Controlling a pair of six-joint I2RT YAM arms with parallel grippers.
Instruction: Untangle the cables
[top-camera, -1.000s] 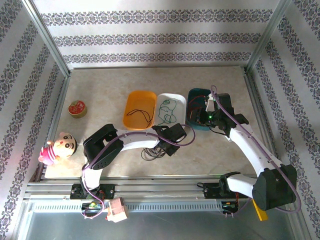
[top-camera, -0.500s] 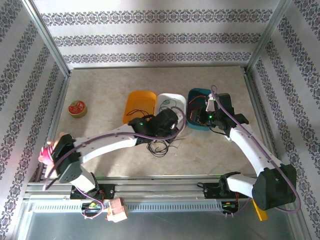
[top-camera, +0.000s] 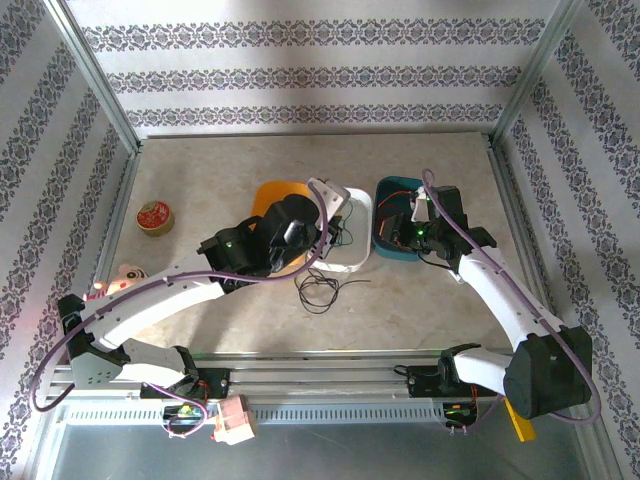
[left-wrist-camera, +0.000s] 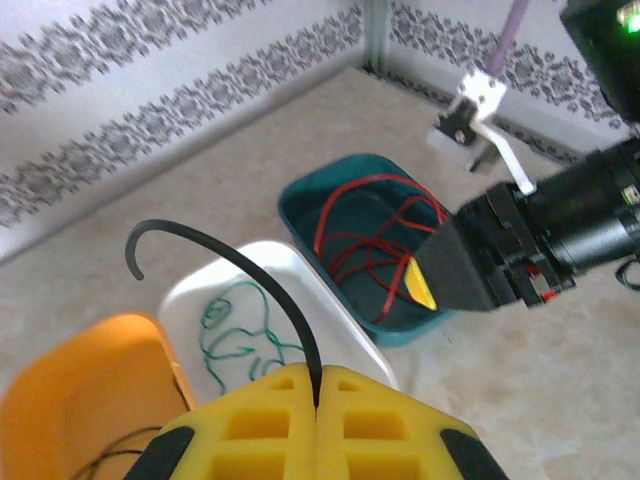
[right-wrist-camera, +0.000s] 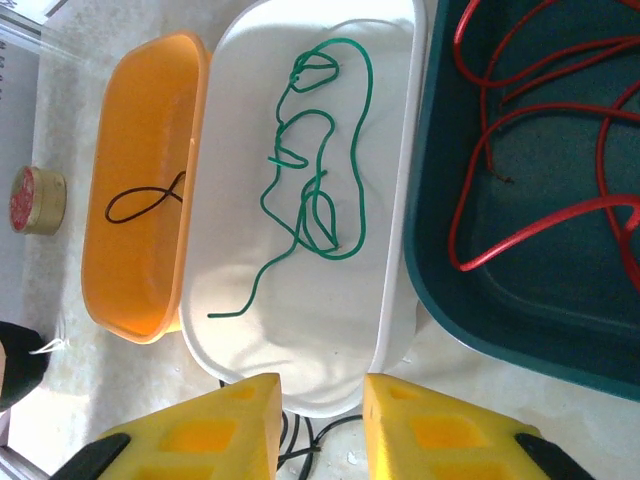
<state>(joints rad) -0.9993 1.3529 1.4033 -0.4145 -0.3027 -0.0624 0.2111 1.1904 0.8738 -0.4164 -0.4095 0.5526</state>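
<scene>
While your left gripper (left-wrist-camera: 318, 385) clamps one black cable (left-wrist-camera: 250, 261) between closed fingers, more black loops (top-camera: 318, 290) lie on the table (top-camera: 420, 300). Green cable (right-wrist-camera: 310, 180) sits in the white tray (right-wrist-camera: 240, 120), red cable (right-wrist-camera: 520, 130) in the teal tray (right-wrist-camera: 560, 290). Your right gripper (right-wrist-camera: 320, 400) stands part-open, holding nothing, above the trays' near edge.

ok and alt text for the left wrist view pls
The left gripper is shut on a black cable that curves up over a white tray holding a green cable. A teal tray with red cable sits beside it, an orange tray at lower left, and the right arm reaches in from the right.
</scene>
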